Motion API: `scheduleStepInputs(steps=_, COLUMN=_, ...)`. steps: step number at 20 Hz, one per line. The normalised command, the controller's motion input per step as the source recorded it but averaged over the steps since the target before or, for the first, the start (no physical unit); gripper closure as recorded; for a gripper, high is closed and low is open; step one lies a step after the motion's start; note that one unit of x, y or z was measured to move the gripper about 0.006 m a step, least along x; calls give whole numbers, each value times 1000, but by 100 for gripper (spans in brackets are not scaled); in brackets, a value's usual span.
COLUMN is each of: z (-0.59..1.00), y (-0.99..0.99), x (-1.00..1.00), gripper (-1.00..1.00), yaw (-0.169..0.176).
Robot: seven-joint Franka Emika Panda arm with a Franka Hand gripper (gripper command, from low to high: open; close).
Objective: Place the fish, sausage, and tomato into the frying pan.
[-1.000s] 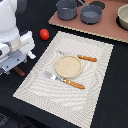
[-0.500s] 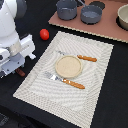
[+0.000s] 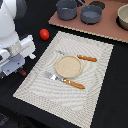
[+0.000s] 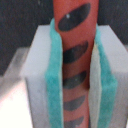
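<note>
The sausage [image 4: 76, 30], reddish-brown with dark oval marks, sits between the green pads [image 4: 54, 75] of my gripper [image 4: 77, 95], which is shut on it. In the exterior view my gripper [image 3: 19, 70] is low over the black table at the left, beside the striped placemat, with the sausage's end [image 3: 22, 73] showing under it. The red tomato [image 3: 44, 34] lies on the black table beyond the gripper. The frying pan [image 3: 91, 14] stands on the brown board at the back. The fish is not in view.
A taller blue-grey pot [image 3: 66, 8] stands left of the pan, and a cream bowl [image 3: 123, 16] at the board's right end. On the placemat [image 3: 35, 82] lie a tan plate [image 3: 68, 66], a fork [image 3: 65, 80] and a knife [image 3: 80, 56].
</note>
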Motion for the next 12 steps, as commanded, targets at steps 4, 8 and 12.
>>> scheduleStepInputs(steps=4, z=1000, y=619, x=966, gripper=100, yaw=-14)
scheduleStepInputs(steps=8, z=1000, y=706, x=998, gripper=100, yaw=0)
scheduleStepInputs(steps=12, z=1000, y=747, x=884, gripper=100, yaw=0)
